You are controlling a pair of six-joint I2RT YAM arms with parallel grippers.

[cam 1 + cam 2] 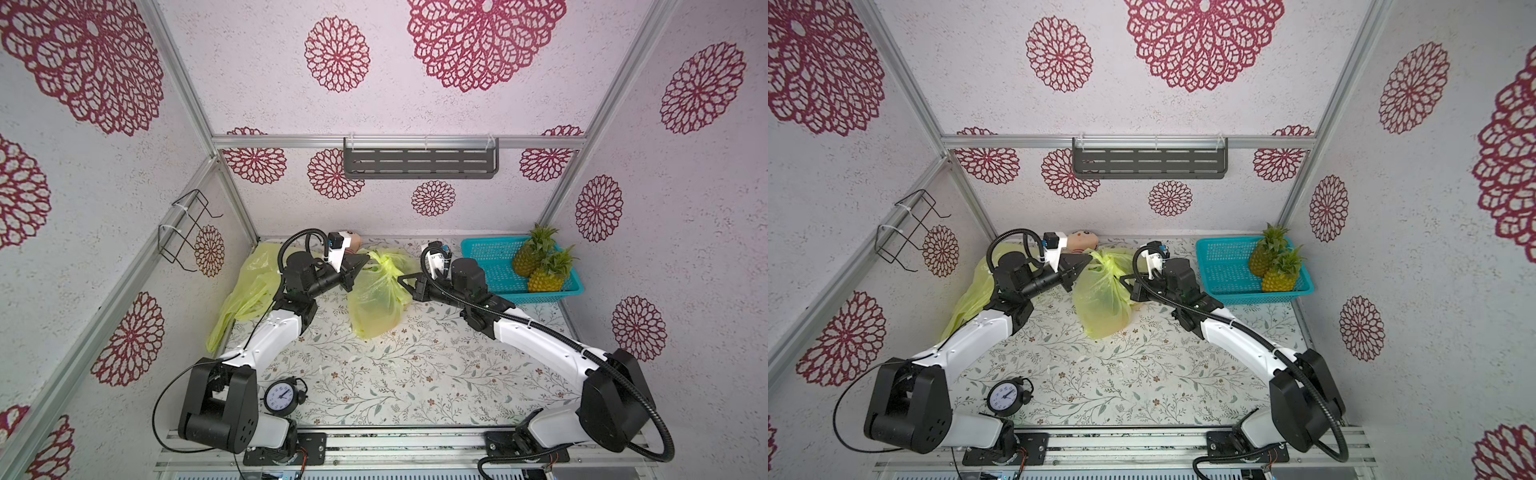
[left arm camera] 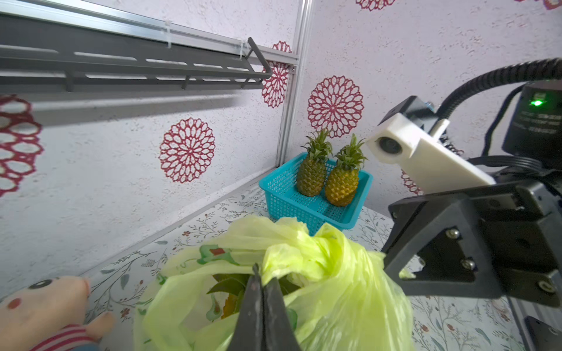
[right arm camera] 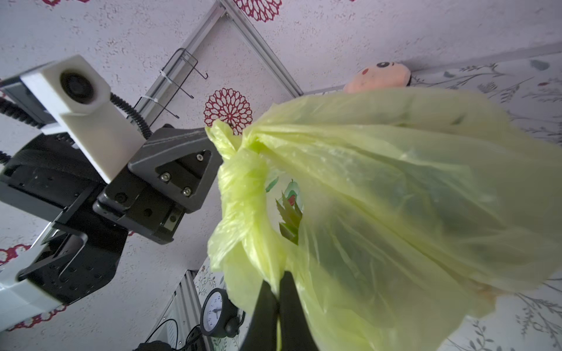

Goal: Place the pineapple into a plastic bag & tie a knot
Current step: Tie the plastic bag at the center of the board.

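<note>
Mid-frame in both top views, the left claw (image 2: 264,279) and right claw (image 3: 276,285) each pinched tight on the yellow bag (image 1: 376,303), pineapple (image 2: 231,285) inside, presumably cinching the knot.

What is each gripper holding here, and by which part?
The yellow plastic bag, at its gathered top: left gripper and right gripper each pinch a handle strip between shut fingers.
</note>
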